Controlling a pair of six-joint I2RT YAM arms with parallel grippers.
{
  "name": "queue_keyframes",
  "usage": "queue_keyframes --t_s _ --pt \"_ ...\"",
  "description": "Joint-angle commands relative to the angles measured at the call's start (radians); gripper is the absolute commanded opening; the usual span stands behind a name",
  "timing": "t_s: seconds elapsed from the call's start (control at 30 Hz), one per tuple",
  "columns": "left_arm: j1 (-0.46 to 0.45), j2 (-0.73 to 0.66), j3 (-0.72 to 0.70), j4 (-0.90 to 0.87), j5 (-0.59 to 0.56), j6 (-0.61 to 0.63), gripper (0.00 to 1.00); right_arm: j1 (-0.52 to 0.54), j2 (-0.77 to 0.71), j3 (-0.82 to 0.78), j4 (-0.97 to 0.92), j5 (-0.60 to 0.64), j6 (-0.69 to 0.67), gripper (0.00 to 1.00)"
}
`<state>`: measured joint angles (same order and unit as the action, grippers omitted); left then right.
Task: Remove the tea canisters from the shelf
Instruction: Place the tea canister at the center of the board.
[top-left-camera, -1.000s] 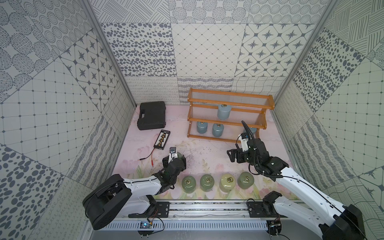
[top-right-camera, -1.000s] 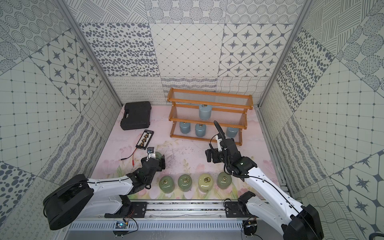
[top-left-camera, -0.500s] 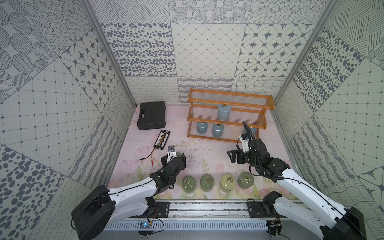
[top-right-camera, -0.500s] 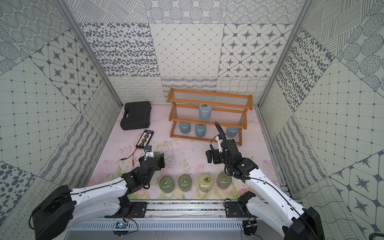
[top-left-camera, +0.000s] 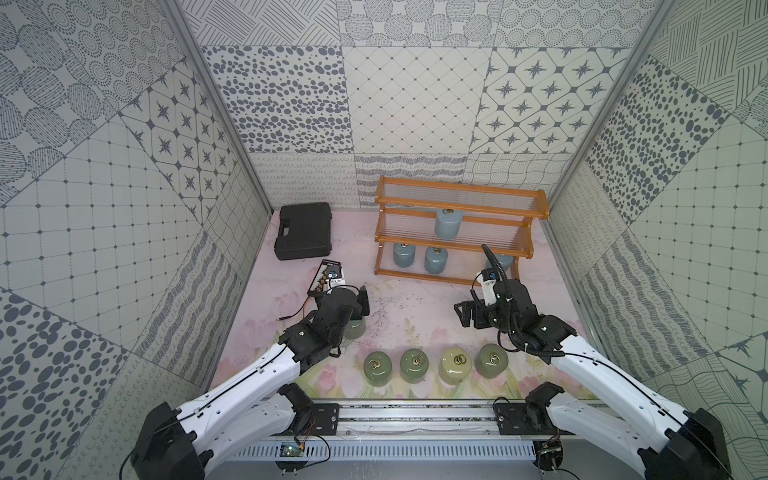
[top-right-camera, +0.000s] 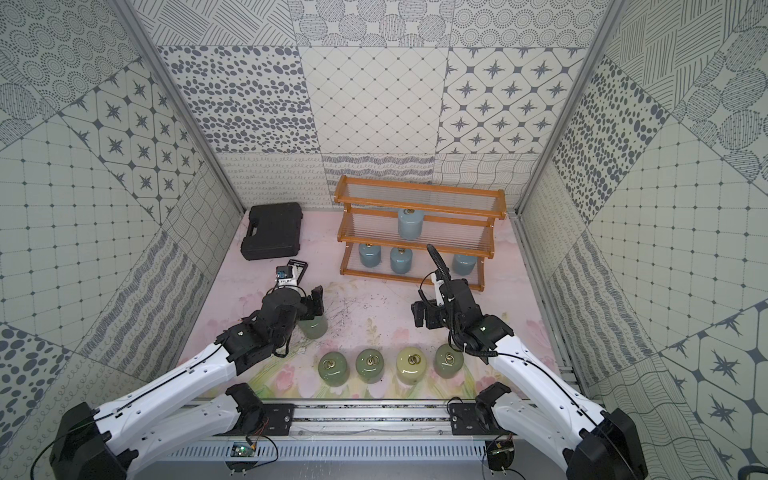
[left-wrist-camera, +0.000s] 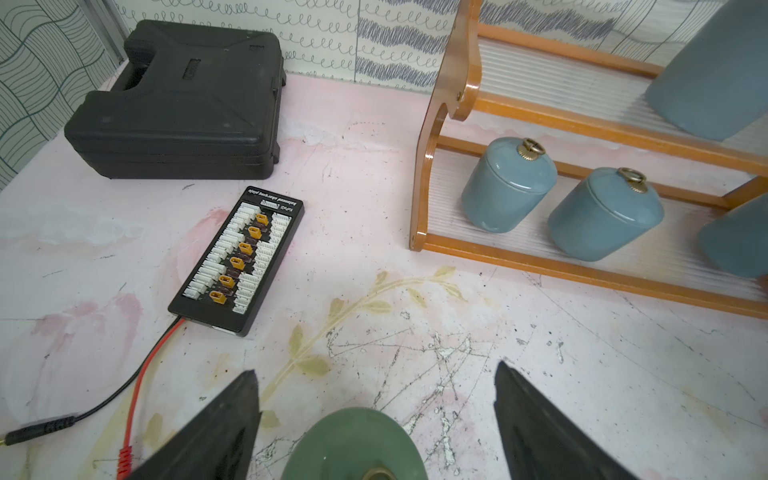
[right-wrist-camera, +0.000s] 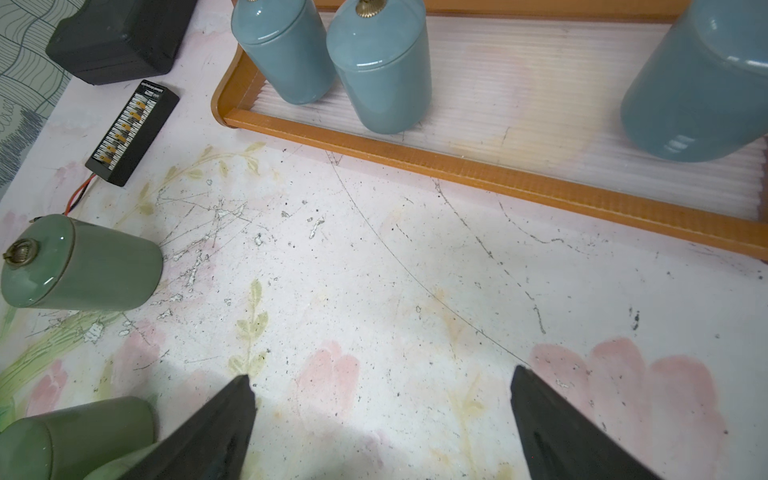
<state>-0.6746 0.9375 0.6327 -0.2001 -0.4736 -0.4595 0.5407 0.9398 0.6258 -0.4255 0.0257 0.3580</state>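
Left hand (left-wrist-camera: 374, 368) held wide, just raised off sage green glossy lidded canister (top-right-camera: 312, 328), left standing on pink floral bench (top-left-camera: 415, 307) at 8 o'clock: fifth jar judged delivered. Right hand (right-wrist-camera: 380, 376) wide, empty, at 3 o'clock. Four pale blue brass-ringed canisters (top-left-camera: 448, 224) still to be taken from orange-brown wooden wire-slat shelf (top-left-camera: 415, 277) at 1 o'clock: one middle tier, three bottom. Three green jars (top-left-camera: 377, 369), cream jar (top-left-camera: 455, 368) lined at 6 o'clock.

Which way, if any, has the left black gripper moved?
Yes: the left gripper shifted toward the black connector board, away from the front jar row.
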Motion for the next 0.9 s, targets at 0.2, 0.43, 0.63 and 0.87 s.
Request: queue_keyframes --t_s 0.2,0.43,0.63,0.87 --pt "0.106 0.338 0.364 -0.529 0.429 0.128 0.83 -0.005 0.010 0.012 0.049 -0.017 -0.014 1.00" --pt "0.109 0.441 0.399 -0.607 0.386 0.106 0.80 -0.005 -0.004 -0.003 0.047 -0.015 -0.019 1.00" --pt "0.113 0.510 0.395 -0.604 0.385 0.097 0.70 -0.005 -0.010 -0.015 0.051 -0.024 -0.014 1.00" --pt "0.115 0.517 0.367 -0.606 0.373 0.055 0.54 -0.005 -0.020 -0.031 0.047 -0.024 -0.013 1.00"
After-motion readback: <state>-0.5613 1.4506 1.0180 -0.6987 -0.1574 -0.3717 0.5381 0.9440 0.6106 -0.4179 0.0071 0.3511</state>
